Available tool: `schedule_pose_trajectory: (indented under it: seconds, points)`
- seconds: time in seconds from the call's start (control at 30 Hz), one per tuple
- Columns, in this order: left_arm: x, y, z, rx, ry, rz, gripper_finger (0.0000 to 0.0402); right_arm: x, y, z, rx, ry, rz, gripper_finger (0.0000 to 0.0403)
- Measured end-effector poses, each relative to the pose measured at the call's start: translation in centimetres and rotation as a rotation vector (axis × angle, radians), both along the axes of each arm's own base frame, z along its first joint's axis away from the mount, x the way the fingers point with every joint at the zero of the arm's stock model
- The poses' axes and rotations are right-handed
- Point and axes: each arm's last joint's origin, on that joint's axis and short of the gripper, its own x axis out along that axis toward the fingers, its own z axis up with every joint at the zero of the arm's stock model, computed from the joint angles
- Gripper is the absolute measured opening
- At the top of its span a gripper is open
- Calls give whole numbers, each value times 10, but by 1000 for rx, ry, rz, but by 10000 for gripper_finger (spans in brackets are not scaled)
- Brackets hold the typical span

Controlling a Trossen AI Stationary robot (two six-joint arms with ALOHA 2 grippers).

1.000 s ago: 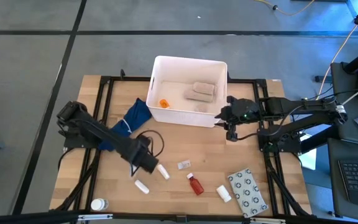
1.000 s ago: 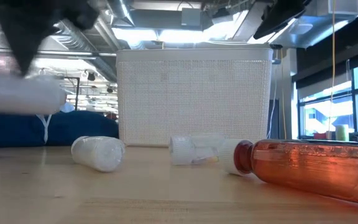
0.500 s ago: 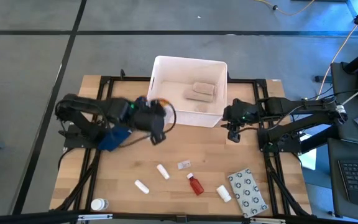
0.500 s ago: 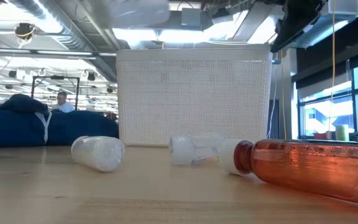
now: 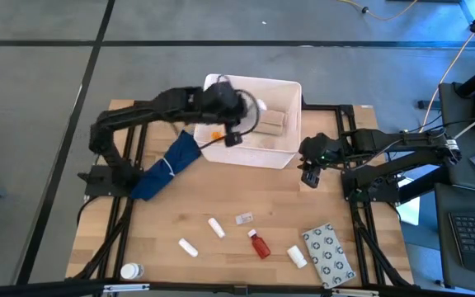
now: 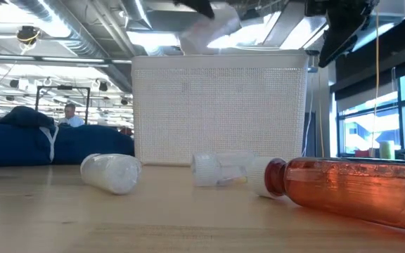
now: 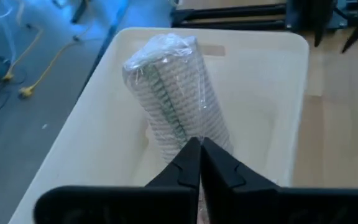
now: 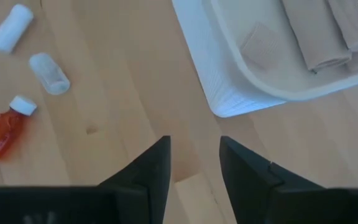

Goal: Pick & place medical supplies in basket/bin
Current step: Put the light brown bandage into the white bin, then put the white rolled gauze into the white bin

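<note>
A: What is the left hand (image 7: 199, 163) holding?

B: A wrapped gauze roll (image 7: 174, 93). It is white, with clear crinkly plastic around it. The hand is pinched tight on the plastic at one end, so the roll sticks out past the fingers.

A: Where is the roll?

B: Up in the air over the white bin (image 5: 289, 153), not lying in it yet. From above it looks like it hangs over the middle of the bin.

A: Is it heavy?

B: I think it is light and soft. The plastic looks slippery, so a pinch at the end could slip. A hold around the middle would be safer.

A: What is in the bin already?

B: Two beige wrapped rolls (image 5: 269, 122) lie side by side on the bottom. There is something small and orange (image 5: 218, 136) too, but I cannot tell what it is.

A: And the right hand (image 8: 194, 163)?

B: It waits just beside the bin's corner. Its fingers are apart and it holds nothing.

A: What is left on the surface (image 5: 254, 194)?

B: A small red bottle (image 5: 259, 244), some white tubes (image 5: 215, 227) and a flat ring-patterned packet (image 5: 329, 254). A blue cloth (image 5: 167, 165) lies next to the bin.
</note>
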Motion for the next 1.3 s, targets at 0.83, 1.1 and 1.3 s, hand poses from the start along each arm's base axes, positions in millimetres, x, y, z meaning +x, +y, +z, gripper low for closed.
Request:
schedule_pose_trajectory:
  seconds: [0.83, 1.1, 1.3]
  points:
    - [115, 53, -155, -166, 108, -292, 5, 0, -2, 1, -51, -10, -73, 139]
    - [115, 53, -149, -164, 95, -286, 19, 0, -2, 0, -44, -10, -85, 139]
    - [115, 55, -150, -186, 87, -259, 39, 0, -2, 0, -45, -8, -84, 139]
